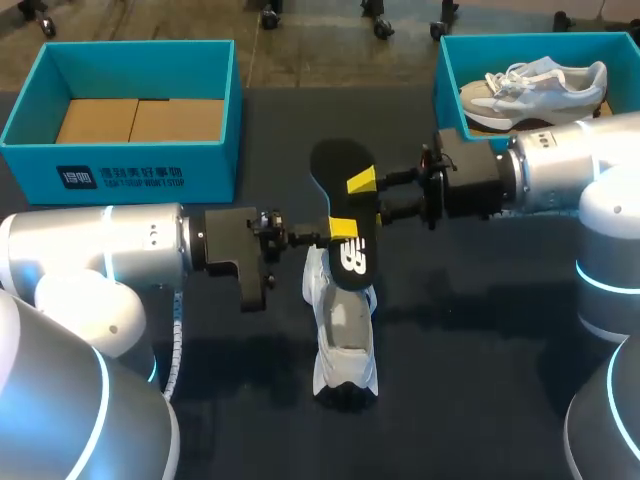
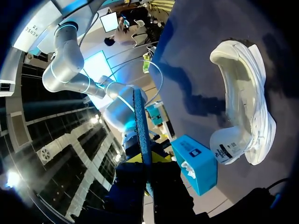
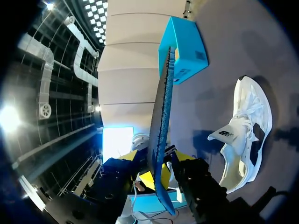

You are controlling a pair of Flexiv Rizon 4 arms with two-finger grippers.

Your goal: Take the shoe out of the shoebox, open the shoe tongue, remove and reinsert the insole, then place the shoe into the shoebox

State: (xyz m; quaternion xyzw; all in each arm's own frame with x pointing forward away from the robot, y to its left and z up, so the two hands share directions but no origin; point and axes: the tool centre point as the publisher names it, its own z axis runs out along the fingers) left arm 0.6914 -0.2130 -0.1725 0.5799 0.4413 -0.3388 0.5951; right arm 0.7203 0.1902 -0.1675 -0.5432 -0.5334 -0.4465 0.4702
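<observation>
- My left gripper (image 1: 338,231) (image 2: 145,161) is clenched on the near part of the black insole (image 1: 340,165) (image 2: 142,126), one yellow tip on either face.
- My right gripper (image 1: 366,184) (image 3: 159,163) is closing on the same insole (image 3: 161,116) further along, coming in from the right.
- The insole is held up off the dark worktop (image 1: 480,350).
- The white shoe (image 1: 340,330) (image 2: 243,107) (image 3: 245,130) lies on the worktop just below it, mid-worktop.
- The left shoebox (image 1: 120,165) sits far left; the right shoebox (image 1: 450,95), far right, holds a second shoe (image 1: 540,85).
</observation>
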